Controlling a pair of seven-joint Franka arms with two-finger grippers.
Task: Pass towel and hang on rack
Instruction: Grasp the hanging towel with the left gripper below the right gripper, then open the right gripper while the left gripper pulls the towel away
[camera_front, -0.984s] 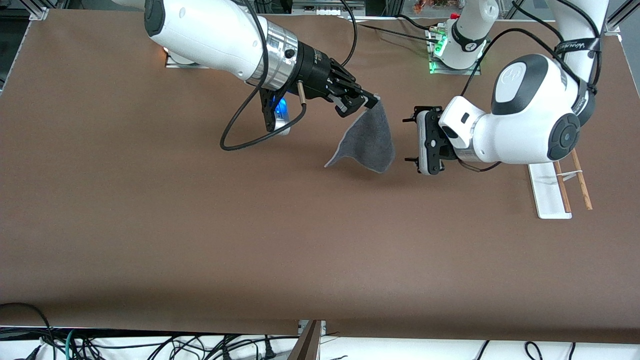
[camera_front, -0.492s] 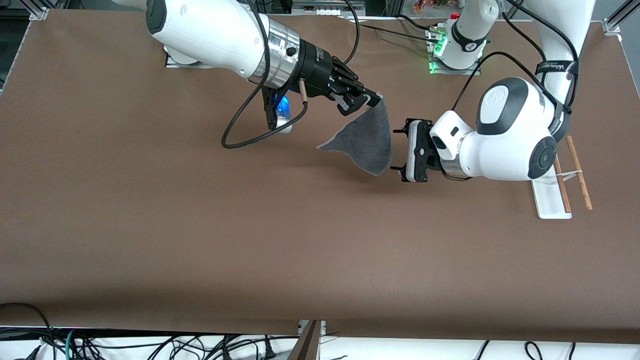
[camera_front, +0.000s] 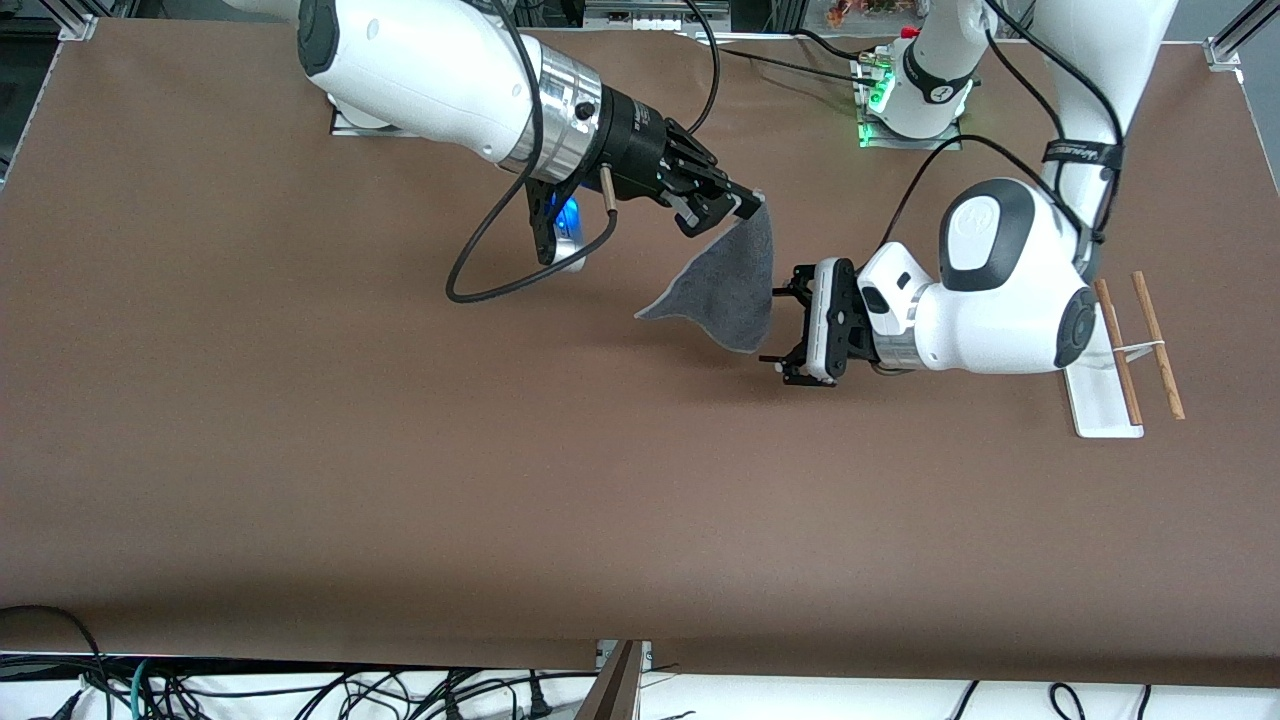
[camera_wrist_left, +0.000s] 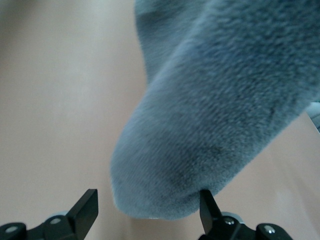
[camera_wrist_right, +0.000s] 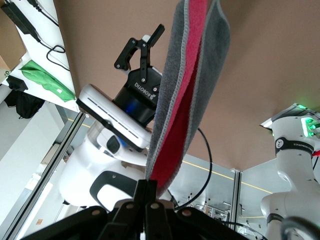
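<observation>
Currently, front view: right gripper clenching one corner of the towel, dangling it in the air over the table, well apart from the rack and toward the right arm's end of it. Hanging in a loose, limp triangle, lower corner drooping. Left gripper sitting just beside the towel's hanging edge, fingers spread, one above and one below that edge, not yet pinching cloth. Rack standing at the left arm's end of the table, nothing draped on it.

Left wrist view: towel filling most of the frame, fuzzy grey pile bulging between the two spread fingertips. Touching or just short of the pads: cannot tell.

Right wrist view: right gripper pinching the towel tight, cloth folded on itself and showing a red inner face. Left gripper showing next to the towel's edge, fingers apart.

Handling, as judged: light, soft, floppy, no stiffness at all; slipping unlikely given the pile. Best taking hold near the free hanging edge, well clear of the corner already held, so the cloth spreads for draping.

Hidden: rack partly covered by the left arm; fold depth inside the cloth not readable.
</observation>
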